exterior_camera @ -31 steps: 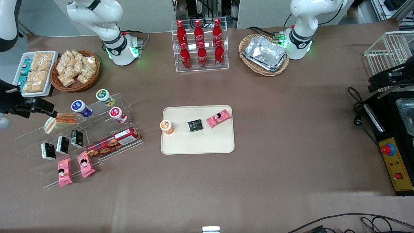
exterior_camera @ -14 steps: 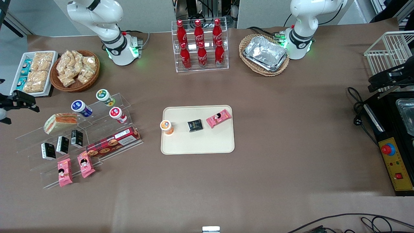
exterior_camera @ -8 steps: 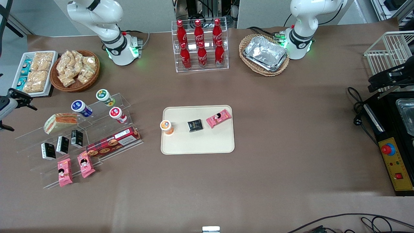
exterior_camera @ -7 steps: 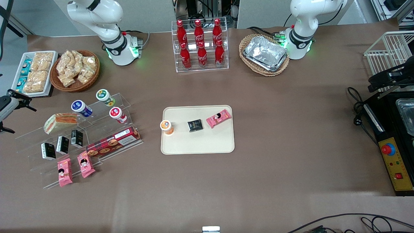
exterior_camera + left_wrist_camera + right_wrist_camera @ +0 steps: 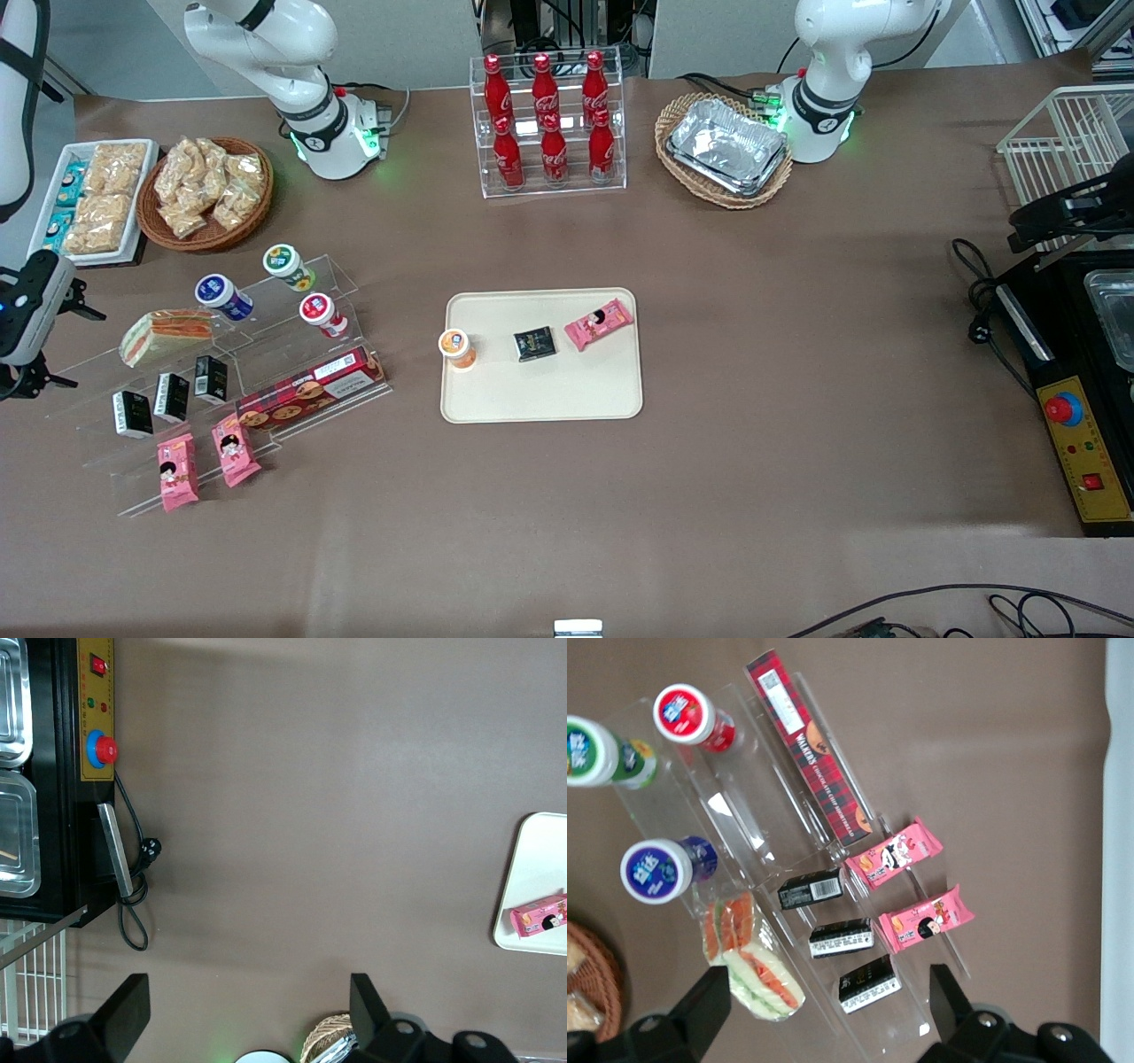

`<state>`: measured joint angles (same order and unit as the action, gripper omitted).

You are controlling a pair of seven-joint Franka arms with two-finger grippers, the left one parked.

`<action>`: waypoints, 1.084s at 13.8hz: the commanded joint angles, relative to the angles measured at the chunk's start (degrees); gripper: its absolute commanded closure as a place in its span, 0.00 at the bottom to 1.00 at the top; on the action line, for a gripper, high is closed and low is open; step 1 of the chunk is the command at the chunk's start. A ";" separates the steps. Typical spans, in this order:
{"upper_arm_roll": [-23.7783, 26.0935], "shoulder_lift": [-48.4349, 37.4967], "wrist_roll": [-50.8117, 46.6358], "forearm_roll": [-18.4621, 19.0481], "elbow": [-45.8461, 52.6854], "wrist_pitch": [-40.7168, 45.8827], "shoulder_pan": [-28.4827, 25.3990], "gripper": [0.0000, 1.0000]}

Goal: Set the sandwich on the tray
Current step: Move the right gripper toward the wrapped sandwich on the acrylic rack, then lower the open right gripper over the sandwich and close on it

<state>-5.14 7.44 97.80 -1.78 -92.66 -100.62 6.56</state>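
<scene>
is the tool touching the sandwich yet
Apart. The right wrist view shows the tool open, with bare shelf showing between its fingers and the sandwich.

cola bottles (image 5: pixel 547 115), foil trays (image 5: pixel 728 146), plaid biscuit box (image 5: pixel 310 388)

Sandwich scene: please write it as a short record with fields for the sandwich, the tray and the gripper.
sandwich: lies on the clear acrylic stand, beside the blue-lidded cup
tray: holds an orange cup, a black packet and a pink snack packet; no sandwich yet
gripper: open, above the stand, holding nothing
</scene>
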 commanded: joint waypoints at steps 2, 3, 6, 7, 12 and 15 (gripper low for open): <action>0.22 0.21 10.90 -1.56 -1.82 -0.98 1.79 0.00; 0.22 -0.05 12.05 -1.56 -2.78 -0.89 2.31 0.00; 0.22 -2.07 15.47 -1.56 -7.96 -2.38 3.64 0.00; 0.22 -2.16 17.40 -1.56 -9.11 -2.30 3.64 0.00; 0.22 -5.94 19.09 -1.56 -18.32 -7.02 3.64 0.00; 0.22 -6.03 21.20 -1.56 -21.85 -11.17 3.73 0.00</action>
<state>-5.13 4.21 116.36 -2.27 -108.74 -107.42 9.83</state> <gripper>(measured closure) 0.000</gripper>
